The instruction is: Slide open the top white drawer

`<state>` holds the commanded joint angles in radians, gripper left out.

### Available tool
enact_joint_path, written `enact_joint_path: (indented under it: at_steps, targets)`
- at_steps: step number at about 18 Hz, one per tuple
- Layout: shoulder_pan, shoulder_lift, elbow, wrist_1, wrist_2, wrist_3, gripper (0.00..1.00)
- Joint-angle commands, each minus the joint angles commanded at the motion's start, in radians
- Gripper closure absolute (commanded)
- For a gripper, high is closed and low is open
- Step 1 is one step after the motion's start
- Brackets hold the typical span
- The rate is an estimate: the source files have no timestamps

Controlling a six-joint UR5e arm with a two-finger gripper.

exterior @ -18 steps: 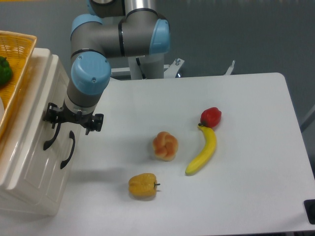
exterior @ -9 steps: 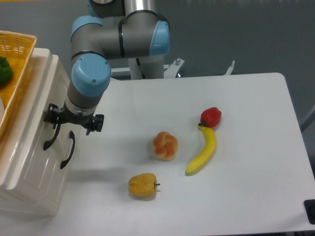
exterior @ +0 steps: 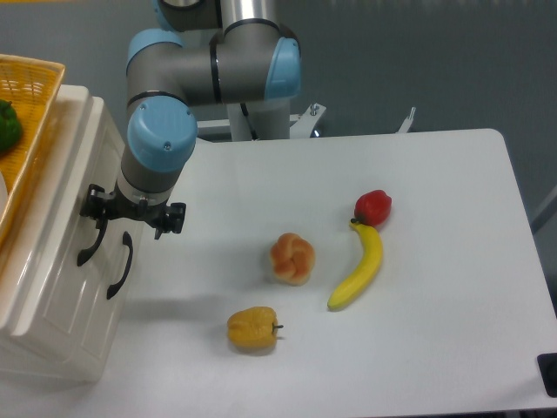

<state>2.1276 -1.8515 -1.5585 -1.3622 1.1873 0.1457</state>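
Cream-white, the top white drawer [exterior: 61,218] sits at the surface's [exterior: 435,218] left edge; we see our gripper [exterior: 103,225] at its black handle [exterior: 90,244], fingers spread wide.

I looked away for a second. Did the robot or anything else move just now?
Barely. The gripper crept slightly right and down at the top white drawer by its black handle; the drawer looks no further out. The banana, peppers and basket stayed put.

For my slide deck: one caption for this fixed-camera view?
UR5e pincer at the top white drawer handle, drawer not visibly open; banana and peppers lie on the table.
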Motion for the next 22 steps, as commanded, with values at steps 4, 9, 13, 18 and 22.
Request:
enact_joint_path:
  at_steps: [4, 9, 13, 18, 22]
  targets:
    - [0.002, 0.0, 0.0, 0.002, 0.003, -0.002, 0.0]
    - [0.003, 0.0, 0.0, 0.0, 0.046, 0.0, 0.0]
    - [0.017, 0.0, 0.0, 0.0, 0.052, 0.0, 0.0]
    - [0.038, 0.002, 0.003, 0.003, 0.052, 0.003, 0.0]
    - [0.06, 0.002, 0.005, 0.002, 0.052, 0.003, 0.0]
